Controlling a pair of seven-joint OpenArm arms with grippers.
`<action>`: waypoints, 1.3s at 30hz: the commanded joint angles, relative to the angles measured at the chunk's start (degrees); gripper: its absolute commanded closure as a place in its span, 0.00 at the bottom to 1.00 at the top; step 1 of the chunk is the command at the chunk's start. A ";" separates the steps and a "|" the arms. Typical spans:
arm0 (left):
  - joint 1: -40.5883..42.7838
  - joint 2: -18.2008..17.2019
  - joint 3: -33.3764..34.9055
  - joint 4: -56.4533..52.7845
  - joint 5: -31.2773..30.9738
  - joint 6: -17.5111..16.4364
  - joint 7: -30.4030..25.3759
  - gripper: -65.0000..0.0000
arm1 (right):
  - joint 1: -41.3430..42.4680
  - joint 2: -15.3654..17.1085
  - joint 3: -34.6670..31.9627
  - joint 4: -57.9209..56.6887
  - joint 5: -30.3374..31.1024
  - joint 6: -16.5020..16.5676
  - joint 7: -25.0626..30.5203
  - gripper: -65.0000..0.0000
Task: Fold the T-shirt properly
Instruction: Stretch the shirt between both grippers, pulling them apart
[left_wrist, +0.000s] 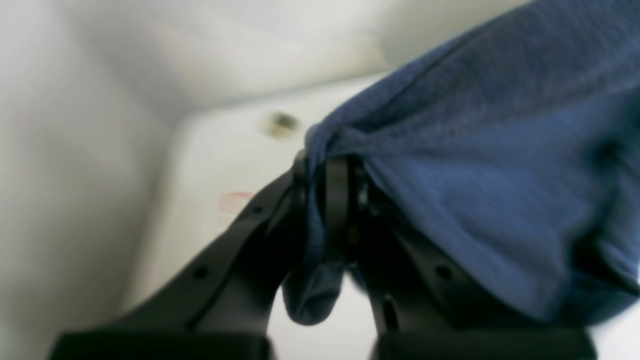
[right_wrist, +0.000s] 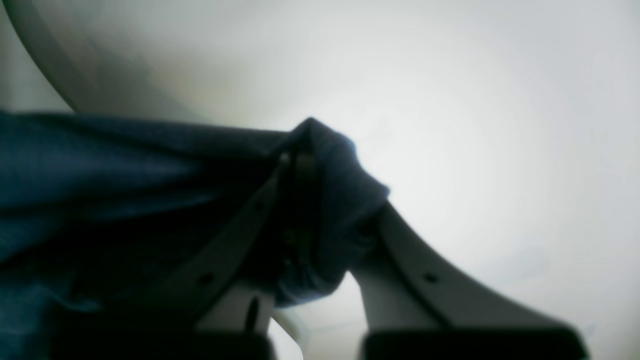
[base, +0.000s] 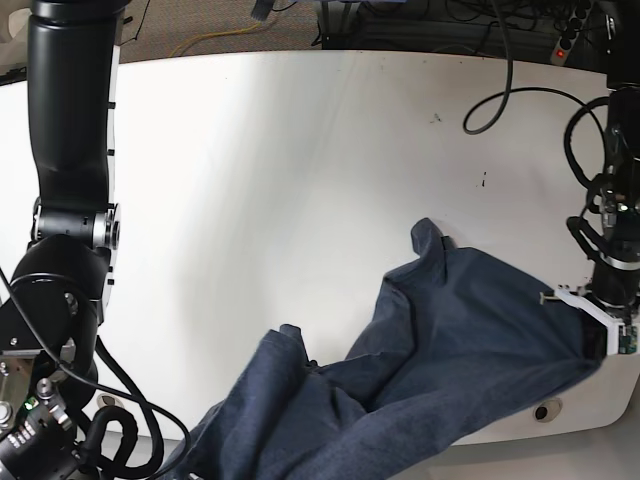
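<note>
Both hands are clamped on cloth. A bunched fold of the dark navy, heathered soft-fabric T-shirt (left_wrist: 500, 190) is pinched between the closed black jaws of the left hand (left_wrist: 325, 200), with a small tail of fabric hanging out below the grip. In the right wrist view, another gathered corner of the same garment is held the same way by the right hand (right_wrist: 305, 200), shut tight on it.

In the base view the T-shirt (base: 440, 380) is seen stretched across the lower right of the white bench (base: 280, 190), from about 3 o'clock, where the left hand (base: 600, 325) holds it, down to about 7 o'clock, where it runs out of the picture towards the right arm. Its upper edge, near 4 o'clock of centre, is crumpled, and no lettering can be seen.

Several risks are judged from this. Only a small wad is held in each hand, so a slip could be caused by a sharp pull or by the hands being drawn further apart. Creases could be locked into the fold if the cloth is laid down while bunched. Part of the garment is held up in front of the near bench edge at 5 to 6 o'clock; it could be dragged down by its own weight once a grip is released.
</note>
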 joint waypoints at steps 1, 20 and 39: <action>-2.96 -4.81 -2.94 1.67 -3.04 -1.61 -2.04 0.99 | 2.28 0.04 0.38 0.48 -0.50 -0.53 1.37 1.00; 0.03 -10.79 -9.09 2.10 -18.16 -8.29 -4.06 0.99 | -13.81 0.48 7.85 7.51 -0.50 -0.53 1.37 1.00; 33.52 0.46 -21.40 6.85 -18.69 -15.06 -8.10 0.99 | -47.04 -1.54 28.42 15.69 0.21 -0.53 0.84 1.00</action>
